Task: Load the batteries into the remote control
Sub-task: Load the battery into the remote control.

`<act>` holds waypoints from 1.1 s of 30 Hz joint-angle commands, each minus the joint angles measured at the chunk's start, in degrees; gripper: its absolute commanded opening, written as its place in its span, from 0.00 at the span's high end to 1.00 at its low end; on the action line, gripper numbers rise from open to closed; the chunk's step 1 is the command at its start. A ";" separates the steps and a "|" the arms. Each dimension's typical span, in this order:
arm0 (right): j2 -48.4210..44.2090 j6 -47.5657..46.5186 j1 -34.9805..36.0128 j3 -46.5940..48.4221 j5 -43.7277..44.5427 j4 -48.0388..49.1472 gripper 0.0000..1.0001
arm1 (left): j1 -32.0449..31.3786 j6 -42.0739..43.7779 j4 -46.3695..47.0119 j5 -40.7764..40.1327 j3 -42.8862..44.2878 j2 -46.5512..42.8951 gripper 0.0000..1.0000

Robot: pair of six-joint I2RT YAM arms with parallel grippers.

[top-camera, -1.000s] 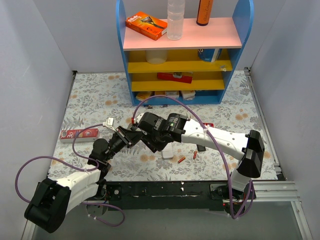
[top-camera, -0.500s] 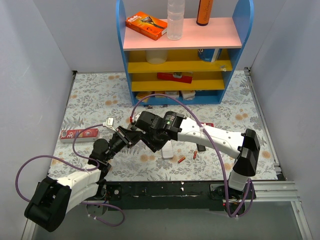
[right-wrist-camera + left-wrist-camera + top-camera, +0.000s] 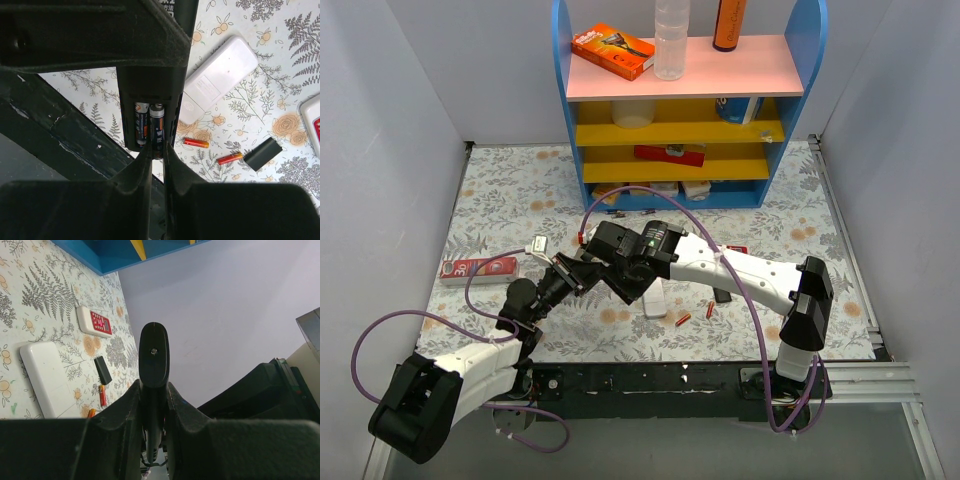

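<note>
My left gripper (image 3: 567, 276) is shut on a slim black remote (image 3: 150, 85) and holds it above the mat; its rounded end sticks up between the fingers in the left wrist view (image 3: 153, 355). The remote's battery bay is open, with one dark battery (image 3: 141, 127) seated in it. My right gripper (image 3: 158, 152) is shut on the end of a second dark battery (image 3: 158, 127) lying in the bay beside the first. Two red-orange batteries (image 3: 196, 143) (image 3: 230, 159) lie on the mat. The plain white remote (image 3: 220, 77) lies flat beneath, untouched; it also shows in the top view (image 3: 657, 300).
A small black cover (image 3: 263, 154) lies beside the loose batteries. A white remote with red buttons (image 3: 95, 321) lies further right. A red box (image 3: 478, 268) sits at the left. The blue shelf unit (image 3: 680, 190) stands at the back. Both arms cross over the mat's middle.
The right arm has shifted a little to the left, its gripper staying in place against the remote. The left arm has stayed still.
</note>
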 commanded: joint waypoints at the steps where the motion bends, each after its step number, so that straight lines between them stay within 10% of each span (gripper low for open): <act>1: 0.53 1.18 -0.23 2.16 1.39 -1.76 0.82 | -0.39 -1.11 3.55 -0.68 -0.74 -0.78 1.00; 33: -5.00 -5.92 -0.15 5.07 -2.03 6.05 0.51 | -0.74 -9.11 3.29 1.52 -1.19 0.28 1.00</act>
